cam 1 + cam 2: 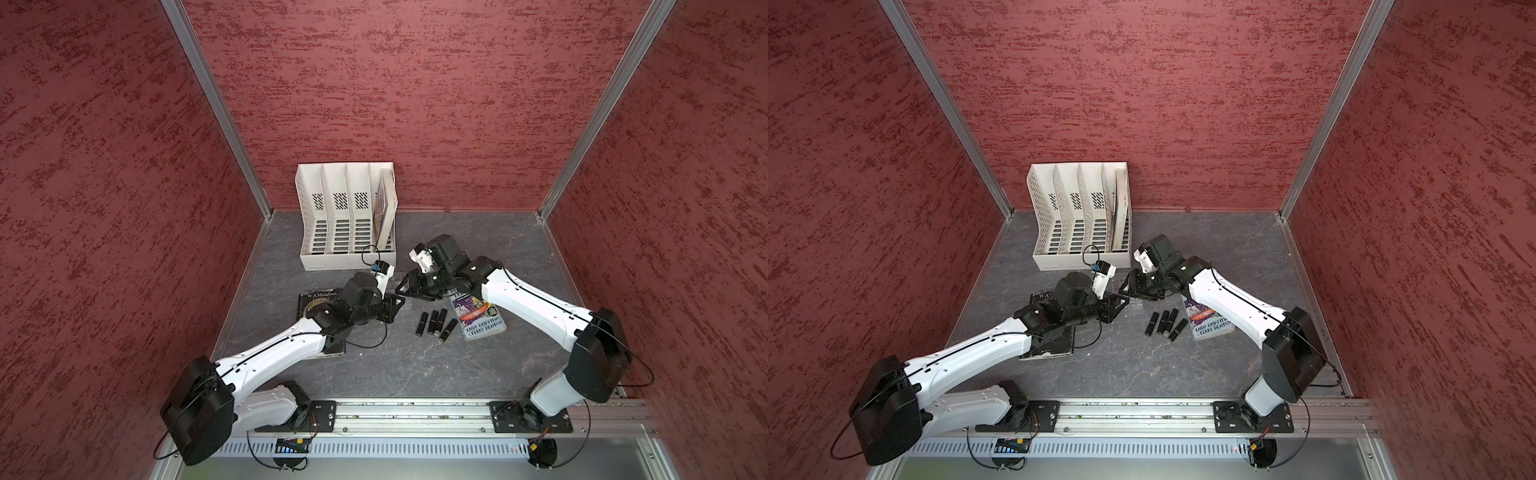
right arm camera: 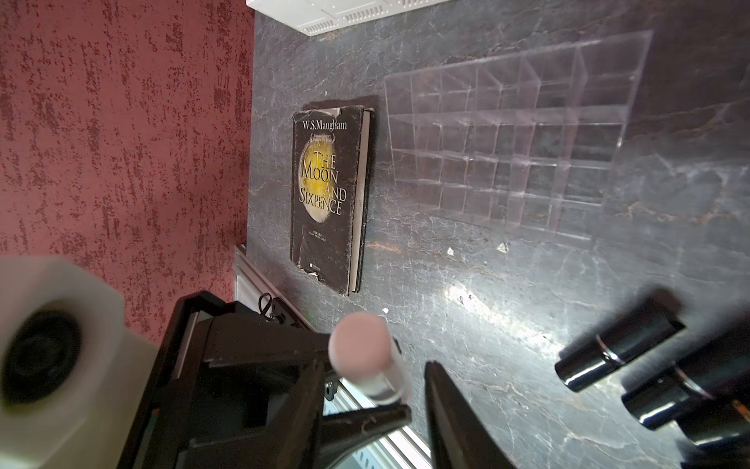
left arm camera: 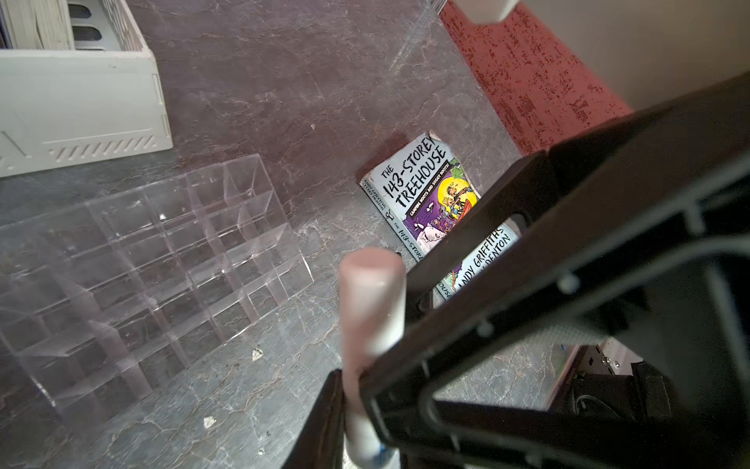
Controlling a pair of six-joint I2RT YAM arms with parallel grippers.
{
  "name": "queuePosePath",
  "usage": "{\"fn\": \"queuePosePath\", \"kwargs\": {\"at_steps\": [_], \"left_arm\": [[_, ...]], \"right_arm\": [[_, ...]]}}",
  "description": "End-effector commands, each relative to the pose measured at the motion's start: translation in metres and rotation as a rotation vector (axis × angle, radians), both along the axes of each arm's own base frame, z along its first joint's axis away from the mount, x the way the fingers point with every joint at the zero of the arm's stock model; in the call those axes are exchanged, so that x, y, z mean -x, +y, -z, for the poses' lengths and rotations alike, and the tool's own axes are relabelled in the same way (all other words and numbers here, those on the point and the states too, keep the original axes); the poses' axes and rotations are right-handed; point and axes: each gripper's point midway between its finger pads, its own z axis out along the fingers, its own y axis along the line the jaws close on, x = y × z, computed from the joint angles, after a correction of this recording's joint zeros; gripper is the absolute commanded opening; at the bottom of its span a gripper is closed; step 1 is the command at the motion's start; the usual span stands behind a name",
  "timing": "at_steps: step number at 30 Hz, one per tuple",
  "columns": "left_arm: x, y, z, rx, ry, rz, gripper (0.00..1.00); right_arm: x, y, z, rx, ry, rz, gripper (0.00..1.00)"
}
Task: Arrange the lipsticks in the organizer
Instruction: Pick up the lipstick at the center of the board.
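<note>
At the middle of the table point(image 1: 415, 374), the left gripper point(image 3: 353, 390) pinches the white lipstick point(image 3: 371, 300) by its lower end. The right gripper point(image 2: 375, 367) has its jaws spread on either side of the tube's tip, with a gap showing. Four black lipsticks point(image 1: 434, 322) lie just left of the paperback point(image 1: 482, 318). The clear organizer point(image 3: 154, 260) stands just near of the file rack point(image 1: 345, 216).

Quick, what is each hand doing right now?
Left hand: closed, holding the white lipstick.
Right hand: open around it, not yet gripping.
</note>
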Motion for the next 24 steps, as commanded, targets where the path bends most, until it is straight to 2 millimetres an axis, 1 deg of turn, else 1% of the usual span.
{"fn": "queuePosePath", "kwargs": {"at_steps": [1,5,14,18,20,22,24], "left_arm": [[0.000,-0.006,-0.004,0.011,-0.026,0.034,0.14],[0.000,-0.007,-0.004,0.009,-0.026,0.036,0.15],[0.001,-0.008,-0.005,0.008,-0.031,0.041,0.16],[0.001,-0.008,-0.006,0.007,-0.027,0.040,0.19],[0.001,-0.009,-0.008,0.007,-0.019,0.046,0.27],[0.001,-0.010,-0.013,0.011,-0.014,0.048,0.44],[0.004,-0.009,-0.018,0.012,-0.005,0.051,0.55]], "right_arm": [[-0.013,0.006,-0.016,-0.021,-0.040,0.018,0.40],[-0.017,0.006,-0.012,0.000,-0.030,0.022,0.34],[-0.020,0.008,-0.004,0.007,-0.018,0.040,0.25],[-0.021,0.009,0.001,0.011,-0.014,0.050,0.22],[-0.021,0.011,0.003,0.021,-0.022,0.052,0.20],[-0.025,0.011,0.007,0.039,-0.035,0.071,0.19],[-0.032,0.010,0.010,0.054,-0.051,0.097,0.19]]}}
